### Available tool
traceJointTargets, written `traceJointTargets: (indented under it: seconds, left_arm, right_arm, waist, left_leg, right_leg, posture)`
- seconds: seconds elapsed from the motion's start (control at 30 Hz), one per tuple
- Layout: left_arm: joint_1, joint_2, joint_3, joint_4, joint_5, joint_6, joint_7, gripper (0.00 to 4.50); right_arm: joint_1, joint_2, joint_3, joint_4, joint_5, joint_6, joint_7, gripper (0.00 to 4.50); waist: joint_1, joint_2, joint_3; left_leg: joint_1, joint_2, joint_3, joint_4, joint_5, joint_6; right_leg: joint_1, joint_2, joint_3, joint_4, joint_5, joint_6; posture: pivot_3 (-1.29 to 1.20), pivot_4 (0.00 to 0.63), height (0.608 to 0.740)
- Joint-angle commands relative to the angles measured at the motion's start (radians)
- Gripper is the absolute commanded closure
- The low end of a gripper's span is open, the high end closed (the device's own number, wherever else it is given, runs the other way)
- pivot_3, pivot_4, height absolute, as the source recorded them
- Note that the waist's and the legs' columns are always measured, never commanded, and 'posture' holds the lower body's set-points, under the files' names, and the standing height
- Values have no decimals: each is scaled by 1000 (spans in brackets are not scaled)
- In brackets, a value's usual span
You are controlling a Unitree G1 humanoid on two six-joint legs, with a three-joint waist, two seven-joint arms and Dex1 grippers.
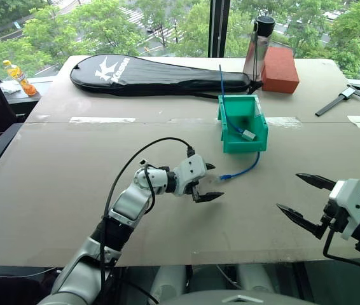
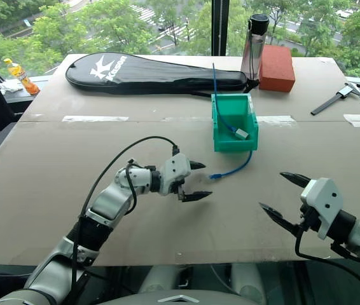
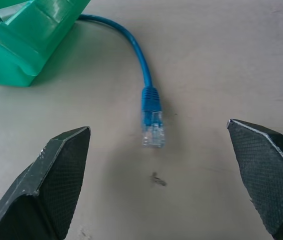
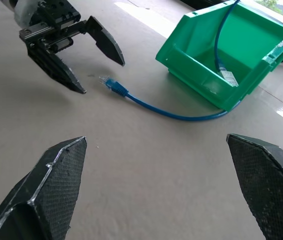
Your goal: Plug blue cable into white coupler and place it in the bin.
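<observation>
At the far left edge, beyond the table [image 1: 72, 210], a yellow bottle [image 1: 18, 76] with an orange label stands upright; its print is too small to read. Along the back of the table stretches a black racket cover [image 1: 154, 76] carrying a large white "K" logo and a white brand word beside it, which cannot be made out for certain. Further right stand a dark-capped flask [image 1: 258, 47] and a red-brown brick [image 1: 279, 70].

Near the table's middle, the left gripper [image 1: 210, 182] hovers low over the surface with its two black fingers [image 3: 56, 175] spread wide, holding nothing. The clear plug of the blue cable [image 3: 146, 80] lies on the table just ahead of the gap between those fingers, not touching either one. From the plug the cable curves away to the lower front lip of the bin [image 1: 243, 145] and passes under it. Inside the bin rests a second blue cord [image 1: 222, 86], whose far end sticks up over the back wall, its near end tipped with a white block [image 1: 249, 135].

On the right, the right gripper [image 1: 306, 198] hangs well apart from the cable and bin, its fingers [image 4: 46, 195] likewise spread wide and empty. A dark hand tool [image 1: 336, 100] lies near the far right edge.
</observation>
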Motion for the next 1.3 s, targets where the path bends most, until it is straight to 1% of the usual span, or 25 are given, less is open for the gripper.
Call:
traceJointTargets:
  seconds: [0.03,0.07,0.1,0.17,0.23,0.27,0.33,0.37,0.57,0.63,0.7,0.77,0.87,0.97,1.1,1.2,1.3]
  left_arm:
    - [-36,-16,-5,41,20,-11,-14,0]
    - [-39,-18,-10,52,28,-18,-20,531]
    - [-43,-22,-14,65,32,-26,-26,811]
    - [-49,-30,-17,81,36,-33,-36,1659]
    - [-53,-34,-17,91,40,-39,-45,2581]
    - [-54,-36,-16,94,41,-41,-50,3151]
    - [-56,-39,-14,99,43,-44,-54,4089]
    - [-54,-39,-11,99,42,-49,-58,4419]
    - [-39,-47,11,73,22,-80,-67,4419]
    - [-28,-49,28,56,4,-108,-74,4419]
    - [-10,-51,55,19,-40,-127,-91,4419]
    - [7,-48,80,-30,-87,-149,-116,4419]
    - [13,-49,104,-99,-127,-181,-134,4419]
    - [3,-62,119,-121,-128,-233,-124,4419]
    - [-16,-81,135,-109,-117,-322,-112,4419]
    - [-22,-88,134,-92,-102,-372,-104,4419]
    - [-22,-91,126,-87,-93,-398,-97,4419]
  right_arm:
    - [19,-12,-53,-31,20,-36,-6,85]
    - [23,-11,-55,-32,22,-38,-10,0]
    - [28,-9,-58,-39,28,-36,-16,0]
    - [39,-6,-60,-53,36,-32,-26,0]
    - [51,-5,-63,-66,45,-28,-32,0]
    - [59,-5,-66,-72,51,-28,-33,0]
    - [69,-8,-70,-76,58,-29,-35,0]
    - [71,-12,-70,-76,62,-29,-33,0]
    - [56,-33,-62,-59,75,-30,-28,0]
    - [45,-36,-50,-57,93,1,-46,0]
    - [22,-26,-29,-66,158,106,-106,0]
    - [-6,1,2,-78,308,262,-202,0]
    - [-51,80,73,-102,504,379,-339,0]
    - [-137,188,146,-103,636,427,-524,0]
    - [-243,300,220,-86,774,438,-708,0]
    - [-297,336,255,-71,870,435,-797,0]
    - [-348,343,277,-37,914,433,-847,0]
  waist:
    - [-1,0,0]
    - [-1,0,0]
    - [-1,0,0]
    - [1,0,0]
    - [2,0,0]
    - [2,0,0]
    - [3,0,0]
    - [3,0,0]
    - [2,0,0]
    - [2,0,0]
    - [1,0,0]
    - [0,0,0]
    - [1,0,0]
    - [1,1,-1]
    - [0,0,-1]
    - [1,0,-1]
    - [1,0,-1]
  left_leg:
    - [0,0,0,0,0,0]
    - [0,0,0,0,0,0]
    - [0,0,0,0,0,0]
    - [0,0,0,0,0,0]
    - [0,0,0,0,0,0]
    - [0,0,0,0,0,0]
    - [0,0,0,0,0,0]
    - [0,0,0,0,0,0]
    - [0,0,0,0,0,0]
    - [0,0,0,0,0,0]
    - [0,0,0,0,0,0]
    - [0,0,0,0,0,0]
    - [-1,1,-2,0,0,0]
    - [-1,1,-2,0,0,0]
    - [-1,0,-2,1,0,0]
    - [-1,0,-2,1,0,0]
    - [-1,0,-2,1,0,0]
  right_leg:
    - [0,0,0,0,0,0]
    - [0,0,0,0,0,0]
    - [0,0,0,0,0,0]
    - [0,0,0,0,0,-1]
    - [0,0,0,0,0,-1]
    - [0,0,0,0,0,-1]
    - [0,-1,0,0,0,-1]
    - [0,-1,0,0,0,-1]
    - [0,-1,0,0,0,-1]
    - [0,-1,0,0,0,-1]
    - [0,-1,0,0,1,-3]
    - [0,-1,0,0,2,-3]
    - [0,-2,0,0,2,-4]
    - [1,-3,1,0,2,-4]
    - [1,-2,0,0,2,-4]
    - [0,-1,-1,0,2,-4]
    - [1,-1,-1,0,3,-3]
  posture:
    - [0,150,740]
    - [0,150,740]
    - [0,150,740]
    - [0,150,740]
    - [0,150,740]
    - [0,150,740]
    - [0,150,740]
    - [0,150,740]
    - [0,150,740]
    - [0,150,740]
    - [0,150,740]
    - [0,150,740]
    - [0,150,740]
    - [0,150,740]
    - [0,150,740]
    - [0,150,740]
    - [0,150,740]
